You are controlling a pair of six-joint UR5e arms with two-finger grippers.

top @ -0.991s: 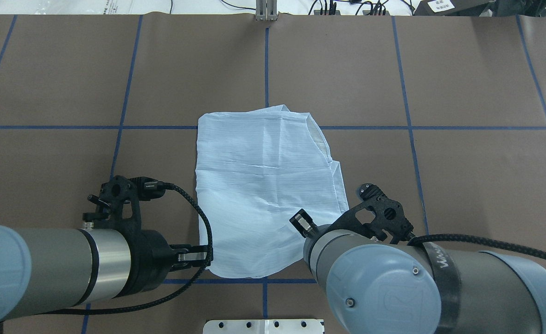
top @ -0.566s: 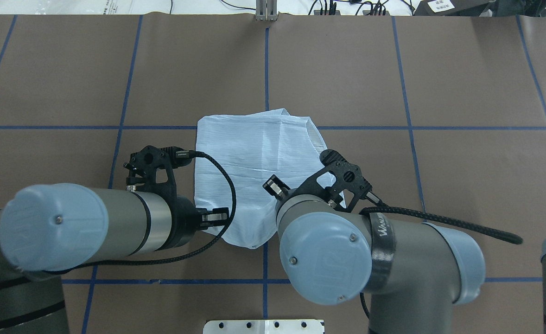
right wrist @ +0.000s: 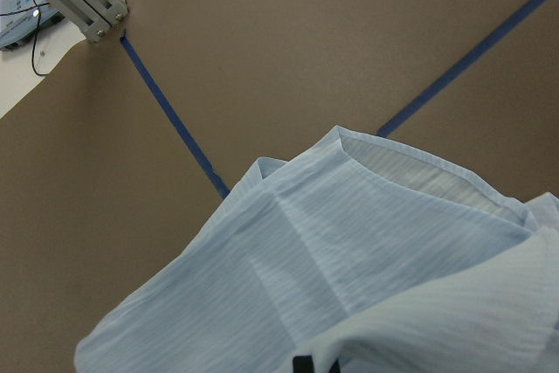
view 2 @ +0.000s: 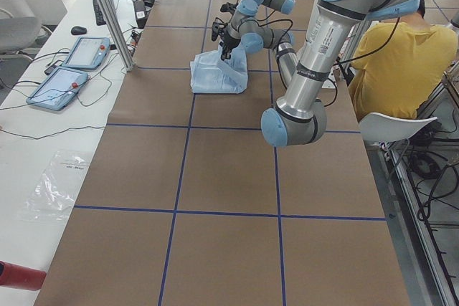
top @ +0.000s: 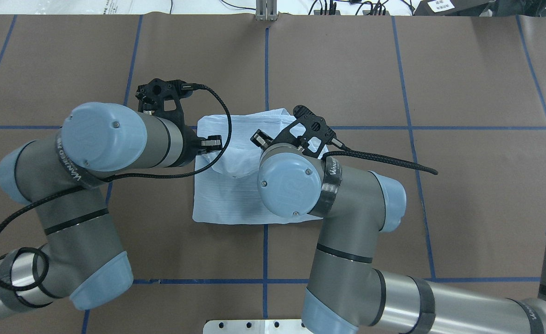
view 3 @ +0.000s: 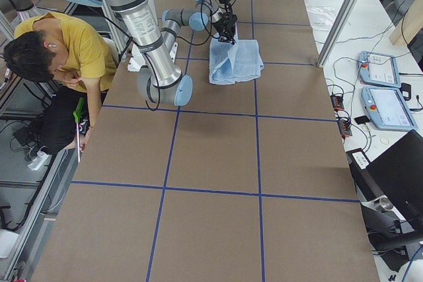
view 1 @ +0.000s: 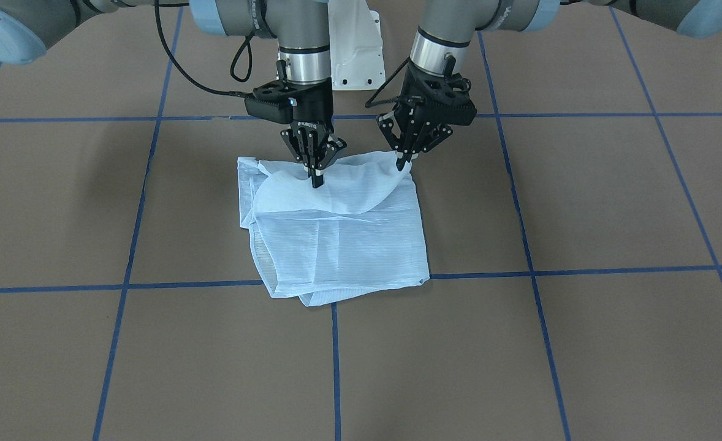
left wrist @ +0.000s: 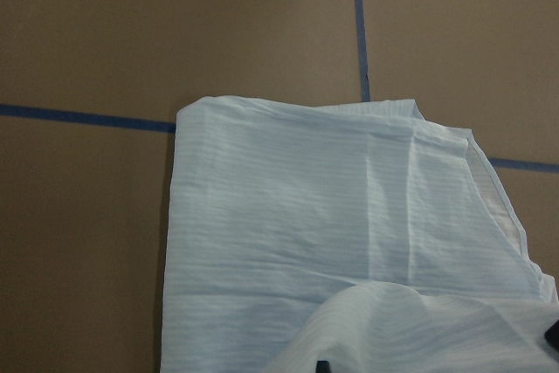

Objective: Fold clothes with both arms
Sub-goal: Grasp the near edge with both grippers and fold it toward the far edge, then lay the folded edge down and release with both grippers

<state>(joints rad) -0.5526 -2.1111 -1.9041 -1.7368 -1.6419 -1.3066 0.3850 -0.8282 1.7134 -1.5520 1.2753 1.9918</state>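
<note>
The light blue striped shirt (view 1: 342, 245) lies folded in the table's middle; it also shows in the overhead view (top: 236, 204). Its edge nearest the robot is lifted and drapes over the rest. My left gripper (view 1: 405, 162) is shut on one corner of that raised edge; in the overhead view it (top: 213, 143) sits at the shirt's left side. My right gripper (view 1: 317, 177) is shut on the edge's other part and is hidden under its own wrist in the overhead view. Both wrist views show the lower layer flat below, in the left (left wrist: 332, 207) and the right (right wrist: 349, 277).
The brown table cover has a blue tape grid. The white base plate (view 1: 352, 43) is by the robot. An aluminium post (top: 266, 11) stands at the far edge. A person in yellow (view 2: 398, 62) sits beside the table. Teach pendants (view 3: 380, 90) lie on a side bench.
Both arms have moved away from the robot, carrying the shirt's near edge up and over the rest. The visible flat part of the shirt has become shorter.
</note>
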